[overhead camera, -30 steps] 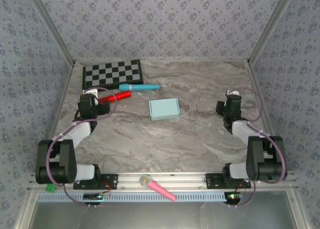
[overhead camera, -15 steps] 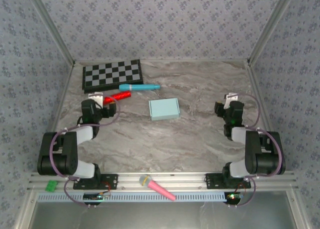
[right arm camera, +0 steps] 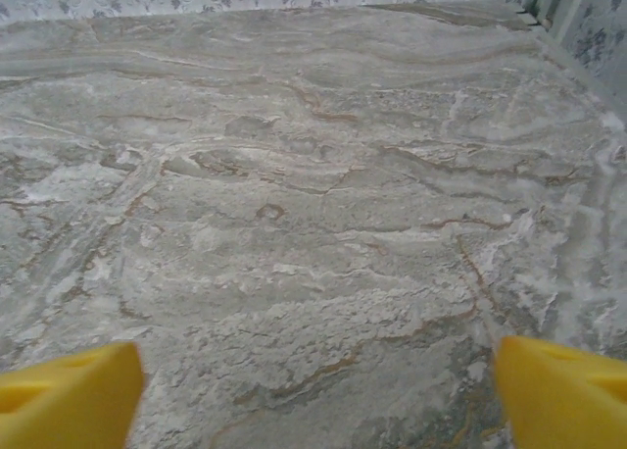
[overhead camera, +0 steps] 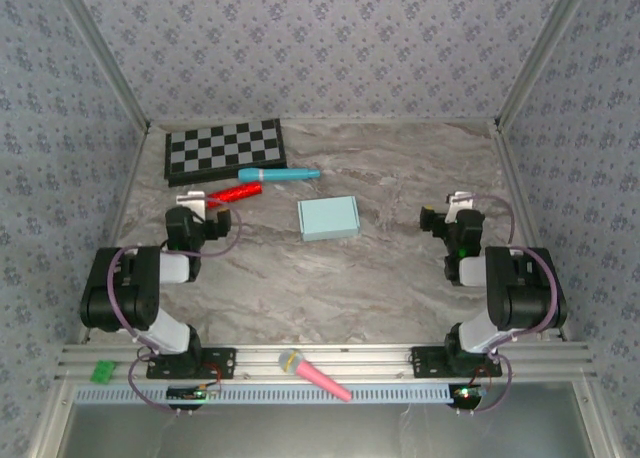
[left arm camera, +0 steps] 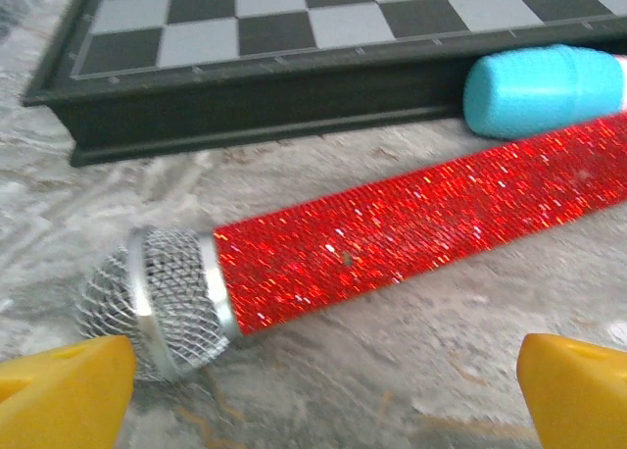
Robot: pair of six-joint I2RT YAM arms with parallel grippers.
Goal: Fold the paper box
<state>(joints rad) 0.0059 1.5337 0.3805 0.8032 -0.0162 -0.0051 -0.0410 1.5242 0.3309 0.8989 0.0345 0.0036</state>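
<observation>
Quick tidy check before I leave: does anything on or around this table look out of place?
One thing: a pink microphone with a grey head lies askew on the metal rail at the near edge, off the grey marble table. The pale aqua-blue cardboard paper box sits closed and flat mid-table, nothing odd about it.

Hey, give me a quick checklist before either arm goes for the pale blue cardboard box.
1. Pale aqua cardboard paper box sits free on the marble table, nothing on it: ok.
2. Left gripper open and empty: ok.
3. Right gripper open and empty: ok.
4. Left gripper's path clear: not ok, red glitter microphone lies right ahead.
5. Box flaps tucked: cannot tell.
</observation>
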